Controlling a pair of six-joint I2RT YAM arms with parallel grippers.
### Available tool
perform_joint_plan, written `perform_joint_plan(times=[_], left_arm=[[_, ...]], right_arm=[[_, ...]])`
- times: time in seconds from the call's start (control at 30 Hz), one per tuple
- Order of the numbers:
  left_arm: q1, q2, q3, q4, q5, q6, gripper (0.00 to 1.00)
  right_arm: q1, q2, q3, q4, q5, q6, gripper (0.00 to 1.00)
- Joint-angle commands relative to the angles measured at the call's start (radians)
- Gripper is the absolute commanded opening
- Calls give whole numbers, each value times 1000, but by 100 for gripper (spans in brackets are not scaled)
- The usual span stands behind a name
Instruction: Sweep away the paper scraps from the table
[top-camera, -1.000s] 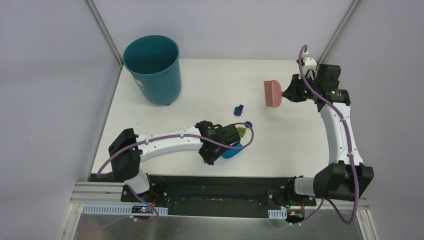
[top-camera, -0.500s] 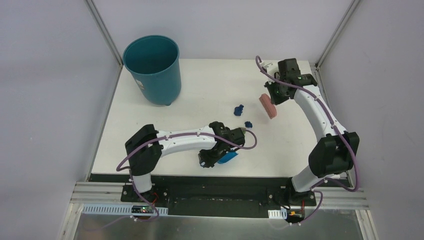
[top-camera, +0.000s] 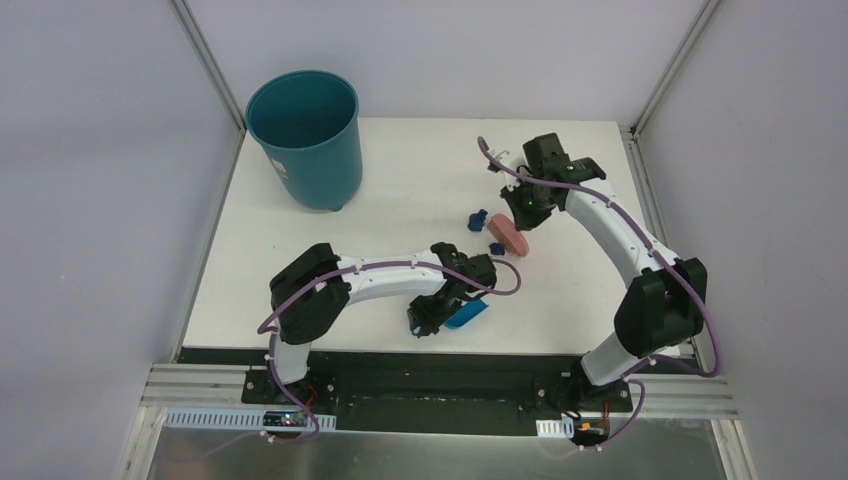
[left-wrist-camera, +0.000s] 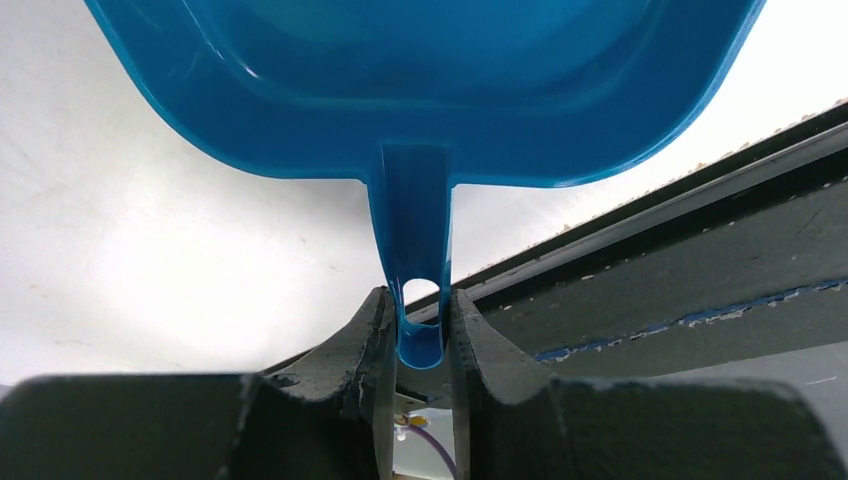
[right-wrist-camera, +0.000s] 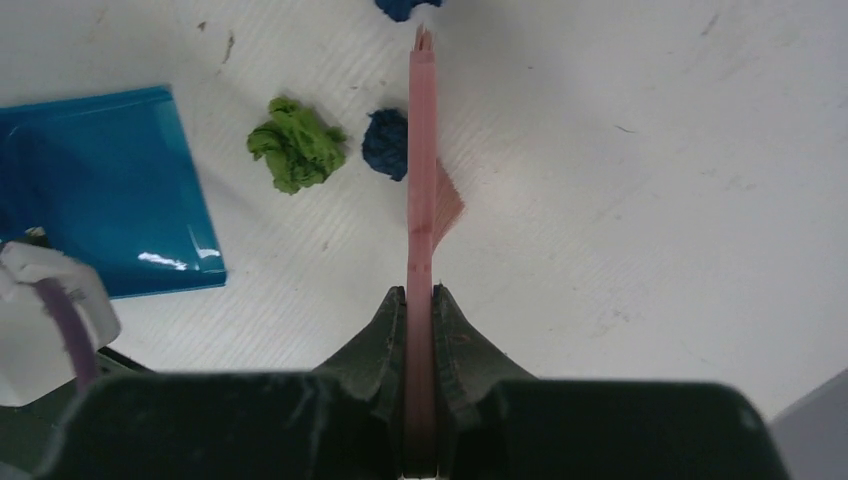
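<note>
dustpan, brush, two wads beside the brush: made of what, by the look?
Dustpan: likely moulded plastic, glossy blue; bright highlights, handle in one piece with the pan.
Brush: pink, probably plastic, matte; thin flat back, fine bristles splaying sideways.
Green wad and dark blue wad: crumpled paper by the look, matte, sharply creased.

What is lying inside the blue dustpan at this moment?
No scrap shows on the visible part of the dustpan. A green scrap and a dark blue scrap lie on the table just outside it. Its rear is covered by the left arm.
</note>
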Motion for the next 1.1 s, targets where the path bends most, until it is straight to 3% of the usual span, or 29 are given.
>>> perform_joint_plan(times=[0.0, 0.37, 0.67, 0.9, 1.07], left_arm=[[18, 20, 51, 24, 22, 35, 0], [22, 49, 67, 43, 40, 50, 0], [22, 3, 1, 101, 28, 31, 0], [22, -28, -39, 113, 33, 23, 0], [21, -29, -42, 115, 42, 23, 0]], right_arm=[[54, -39, -37, -29, -57, 4, 0], [88, -170, -93, -143, -277, 34, 0], [65, -163, -36, -164, -336, 73, 0], [36, -121, 60, -217, -294, 59, 0], [31, -104, 87, -195, -162, 59, 0]])
